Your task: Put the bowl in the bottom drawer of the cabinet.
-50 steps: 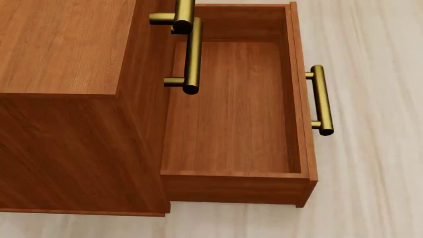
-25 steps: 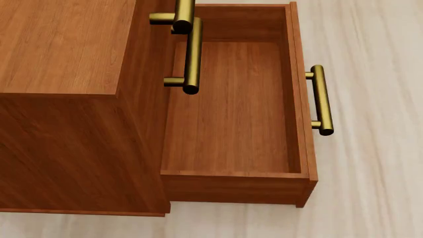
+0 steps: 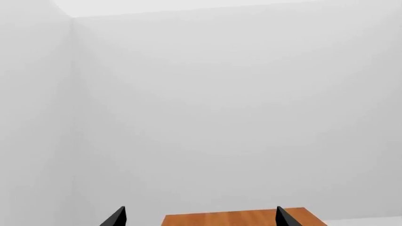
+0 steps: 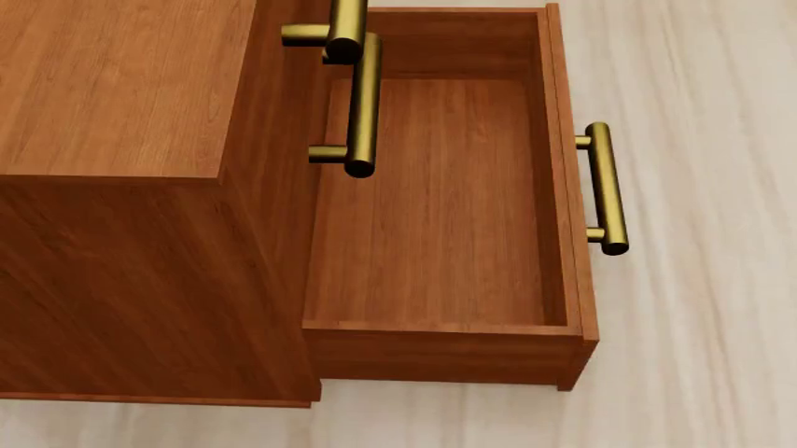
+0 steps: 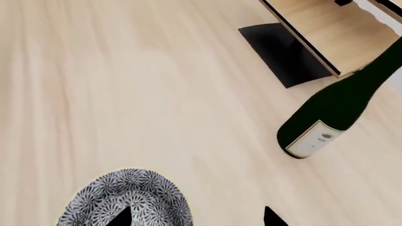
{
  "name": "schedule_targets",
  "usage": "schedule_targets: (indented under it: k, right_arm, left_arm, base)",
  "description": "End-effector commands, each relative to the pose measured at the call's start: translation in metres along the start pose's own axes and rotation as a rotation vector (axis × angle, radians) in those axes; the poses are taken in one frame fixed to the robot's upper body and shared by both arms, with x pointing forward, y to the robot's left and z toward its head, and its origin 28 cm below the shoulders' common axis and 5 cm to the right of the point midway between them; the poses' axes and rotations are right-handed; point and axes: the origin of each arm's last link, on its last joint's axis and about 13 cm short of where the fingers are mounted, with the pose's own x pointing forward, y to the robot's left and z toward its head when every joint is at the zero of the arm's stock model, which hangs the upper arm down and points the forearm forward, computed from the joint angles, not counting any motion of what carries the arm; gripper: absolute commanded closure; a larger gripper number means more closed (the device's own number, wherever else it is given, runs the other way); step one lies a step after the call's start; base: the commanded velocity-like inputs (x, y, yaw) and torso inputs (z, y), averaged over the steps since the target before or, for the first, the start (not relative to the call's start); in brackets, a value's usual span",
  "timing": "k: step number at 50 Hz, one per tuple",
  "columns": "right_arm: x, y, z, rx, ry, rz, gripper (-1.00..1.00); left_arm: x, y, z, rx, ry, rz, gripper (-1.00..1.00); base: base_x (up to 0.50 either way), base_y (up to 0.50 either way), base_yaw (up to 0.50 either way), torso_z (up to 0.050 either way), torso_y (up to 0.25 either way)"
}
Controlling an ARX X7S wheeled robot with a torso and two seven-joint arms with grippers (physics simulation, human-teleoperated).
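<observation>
Bowl [image 5: 125,200] sits upright on light wood, between the right gripper's [image 5: 195,217] spread jaws.

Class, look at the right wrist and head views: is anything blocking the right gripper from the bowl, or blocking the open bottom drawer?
Nothing visible does. The bowl lies just before the right gripper; the bottle stands well aside. The bottom drawer is open and bare inside.

Dark green bottle [image 5: 336,110] with white label standing on light wood worktop [image 5: 125,84], frame right. Light wooden rack [image 5: 326,30] at upper right, touching bottle neck. Pale striped floor [image 4: 710,280] at right.
</observation>
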Motion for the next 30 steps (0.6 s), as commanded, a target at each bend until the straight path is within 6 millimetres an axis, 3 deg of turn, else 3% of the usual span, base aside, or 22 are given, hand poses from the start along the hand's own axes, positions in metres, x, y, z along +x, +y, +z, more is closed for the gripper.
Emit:
schedule_targets:
  k: [1,30]
  right_arm:
    - [0.012,0.002,-0.010,0.004,0.039,0.009,-1.00]
    - [0.049,0.008,-0.029,0.033,0.112,0.018,-1.00]
  left_arm:
    - [0.000,0.000,-0.001,0.001,0.001,-0.002,-1.00]
    - [-0.001,0.000,0.000,0.010,0.003,-0.001,-1.00]
  base:
    - [0.00,0.00,0.00,0.000,0.000]
    - [0.00,0.00,0.00,0.000,0.000]
